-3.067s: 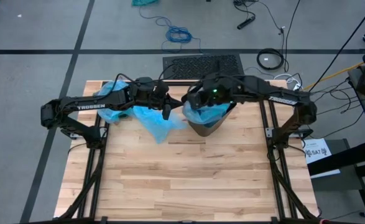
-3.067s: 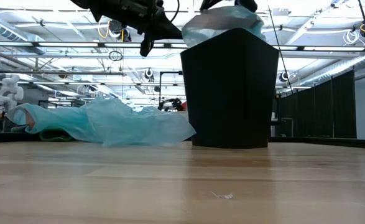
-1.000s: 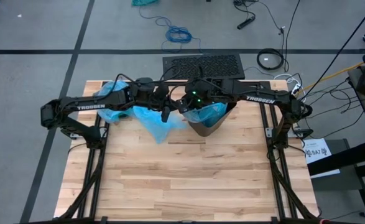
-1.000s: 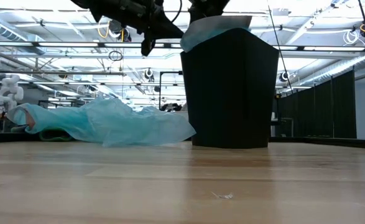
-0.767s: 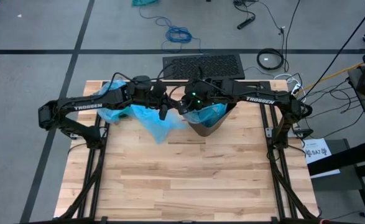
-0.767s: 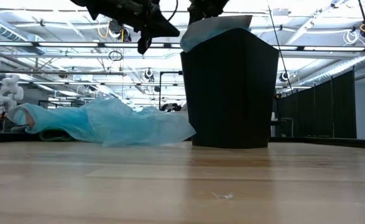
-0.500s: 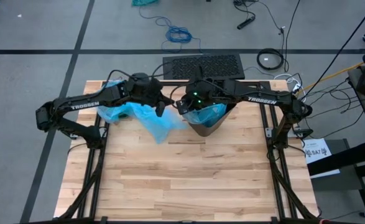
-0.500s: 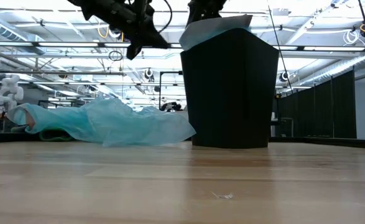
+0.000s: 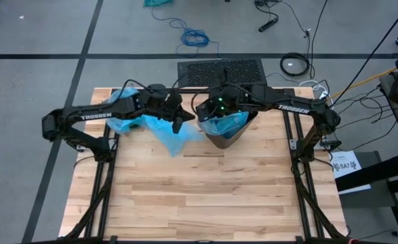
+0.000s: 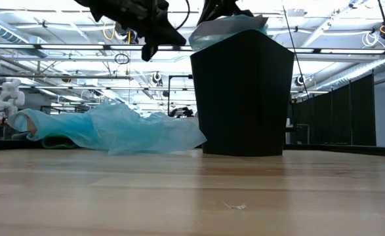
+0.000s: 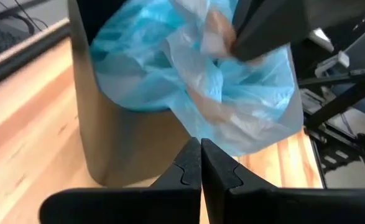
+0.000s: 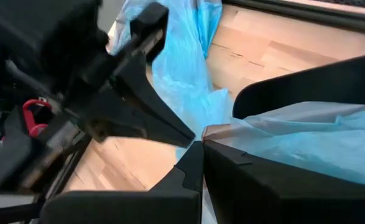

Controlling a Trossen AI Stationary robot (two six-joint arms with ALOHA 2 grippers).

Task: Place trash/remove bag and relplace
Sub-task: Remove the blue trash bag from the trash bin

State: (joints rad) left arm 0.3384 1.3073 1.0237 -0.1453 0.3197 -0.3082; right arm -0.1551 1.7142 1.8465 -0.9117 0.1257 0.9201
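**benchwatcher:** So where's everything sitting? Looks cramped up at the far end.

**armnerd:** Yeah, all the action is along the far edge of the wooden table [image 9: 205, 196]. The black bin [image 10: 243, 92] stands upright there, a bit right of centre, with a pale blue bag [image 9: 227, 123] bunched inside it and poking up over the rim. The right gripper [image 9: 200, 112] is at the bin's left rim, fingers pinched together right at the bag's edge. In the right wrist view the bag's corner sits at the tips [image 12: 198, 148], so it looks like a grip on the plastic, but I can't say for sure.

**benchwatcher:** And the left one?

**armnerd:** The left gripper [image 9: 179, 122] hangs in the air just left of the bin, fingers closed tight on nothing. The left wrist view shows the tips [image 11: 200, 163] pressed together, pointing at the bin wall and the bag spilling over it. The two grippers are very near each other, little gap between them.

**benchwatcher:** Trash?

**armnerd:** Something brownish shows through the plastic inside the bin, can't make out more. A second blue bag [image 10: 110, 129] lies flat on the table left of the bin, reaching its base in the low view. The near half of the table has loads of open room.
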